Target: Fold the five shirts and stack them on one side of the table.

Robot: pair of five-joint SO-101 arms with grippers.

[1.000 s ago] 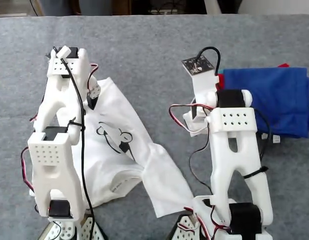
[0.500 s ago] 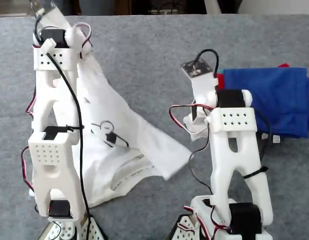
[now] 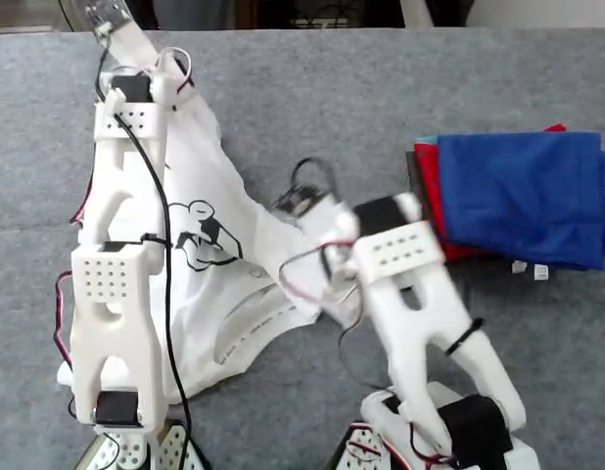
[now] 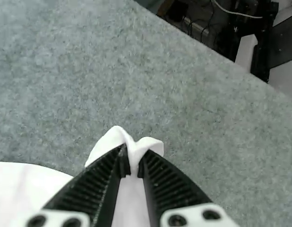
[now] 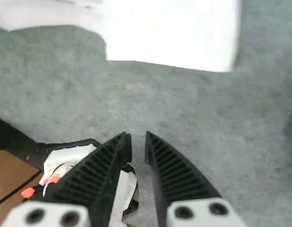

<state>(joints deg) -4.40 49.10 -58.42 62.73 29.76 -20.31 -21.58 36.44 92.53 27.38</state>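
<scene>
White shirt [image 3: 224, 264] corner sits pinched in my left jaws at the far left edge of the counter [image 3: 381, 98]; the rest drapes back across it. My right jaws, narrow and empty, hover by its loose side. I'd open them, grip that edge, and pull taut before folding.

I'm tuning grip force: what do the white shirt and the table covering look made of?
The white shirt: soft, thin matte knit, probably cotton jersey; it drapes and bunches in the left tool. The table covering: grey felt or low-pile carpet, going by its fuzzy, speckled matte surface.
</scene>
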